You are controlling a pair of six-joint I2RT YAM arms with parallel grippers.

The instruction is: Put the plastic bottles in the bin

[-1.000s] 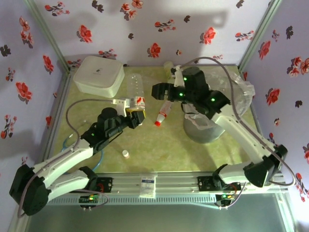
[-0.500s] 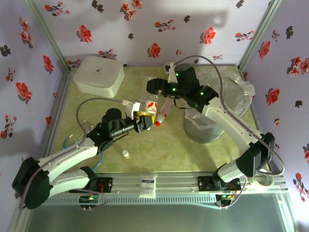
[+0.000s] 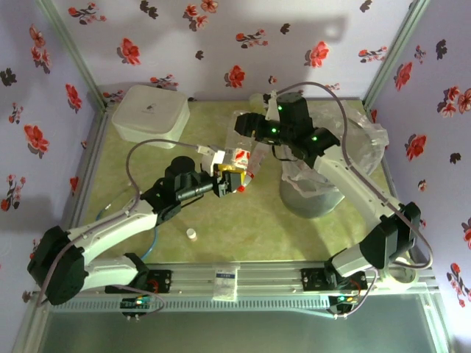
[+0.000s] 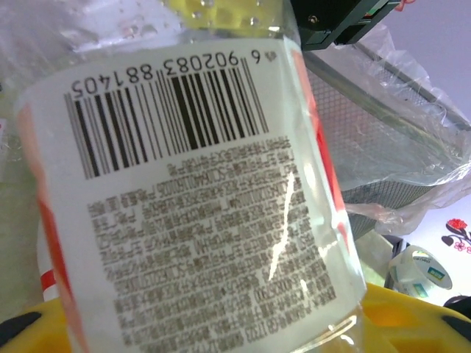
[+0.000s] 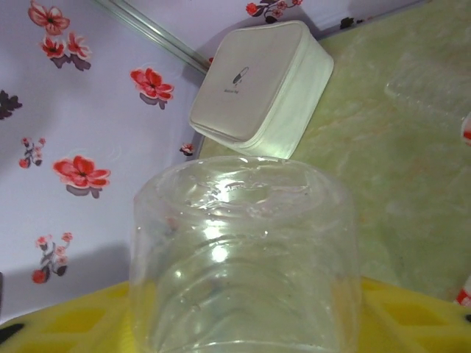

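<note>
Moved to table centre: left gripper (image 3: pixel 229 175), clamped on labelled bottle (image 3: pixel 234 157). Right gripper (image 3: pixel 246 143) straddles its clear far end; grip uncertain. Bin (image 3: pixel 305 202) lies rightward, nearer right arm.

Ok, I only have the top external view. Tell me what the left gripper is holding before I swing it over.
Observer: On the left wrist view, the left gripper is shut on a labelled bottle. Its label is white with red edges, and the barcode faces the camera.
Operator: Now the right one.
Observer: On the right wrist view, the yellow fingers of the right gripper sit either side of a clear bottle, with no label or cap showing. I cannot tell whether they grip it.
Operator: Give me the bin off the left wrist.
Observer: The bin shows its grey wall and clear bag beyond the labelled bottle, to its right.
</note>
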